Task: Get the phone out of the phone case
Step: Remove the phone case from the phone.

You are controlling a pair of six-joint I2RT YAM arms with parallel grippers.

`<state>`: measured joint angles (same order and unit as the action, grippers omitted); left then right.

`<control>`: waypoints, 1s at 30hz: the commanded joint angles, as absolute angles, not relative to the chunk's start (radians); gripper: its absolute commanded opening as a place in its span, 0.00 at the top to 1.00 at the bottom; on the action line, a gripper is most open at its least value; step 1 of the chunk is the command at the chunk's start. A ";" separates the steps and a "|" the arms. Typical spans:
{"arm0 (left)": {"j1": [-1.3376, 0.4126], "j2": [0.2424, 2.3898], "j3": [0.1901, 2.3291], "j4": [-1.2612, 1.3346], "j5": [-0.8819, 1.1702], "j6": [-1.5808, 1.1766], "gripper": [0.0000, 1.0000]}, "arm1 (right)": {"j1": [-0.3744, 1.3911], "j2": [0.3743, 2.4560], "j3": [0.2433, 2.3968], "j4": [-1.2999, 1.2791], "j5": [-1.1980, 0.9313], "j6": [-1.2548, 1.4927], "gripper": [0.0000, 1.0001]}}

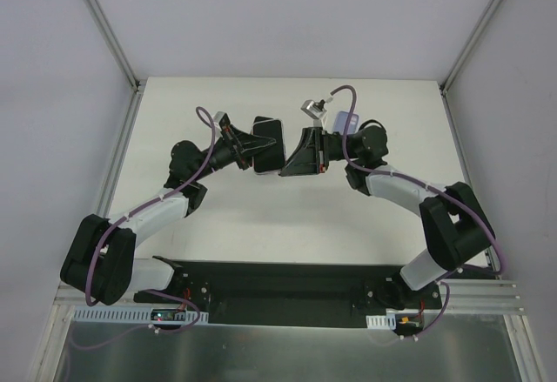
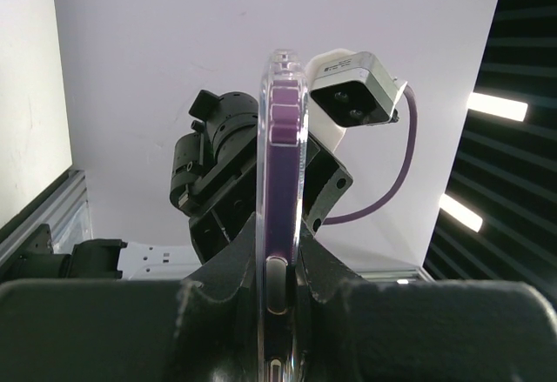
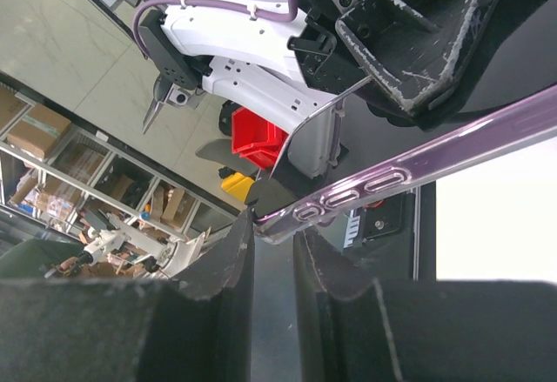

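Left arm and right arm raised over counter, bent inward, clear phone case clamped edge-on in left claw, purple phone seated inside, case corner pinched by right claw.

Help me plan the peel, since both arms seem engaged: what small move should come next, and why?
Probably the right gripper should ease the corner it pinches on the clear phone case away from the purple phone, while the left gripper holds firm. Both grippers clamp the cased phone in mid-air, and the phone looks fully seated, so a corner has to come loose first.
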<state>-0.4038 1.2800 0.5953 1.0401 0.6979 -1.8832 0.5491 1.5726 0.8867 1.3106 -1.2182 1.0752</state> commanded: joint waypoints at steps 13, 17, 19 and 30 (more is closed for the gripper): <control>-0.425 1.236 0.664 1.140 0.772 -1.944 1.00 | 0.538 1.468 1.034 0.573 -1.201 0.248 0.99; -0.426 1.236 0.663 1.141 0.773 -1.942 1.00 | 0.545 1.440 1.071 0.377 -1.175 0.106 0.99; -0.428 1.236 0.667 1.140 0.776 -1.940 1.00 | 0.546 1.439 1.072 0.377 -1.174 0.097 0.98; -0.433 1.224 0.669 1.143 0.788 -1.934 1.00 | 0.543 1.489 1.129 0.377 -1.166 0.092 0.99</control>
<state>-0.3977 1.2800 0.6056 1.0382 0.7044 -1.8397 0.5499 1.4467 1.0786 0.3412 -1.2724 0.2298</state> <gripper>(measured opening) 0.102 0.215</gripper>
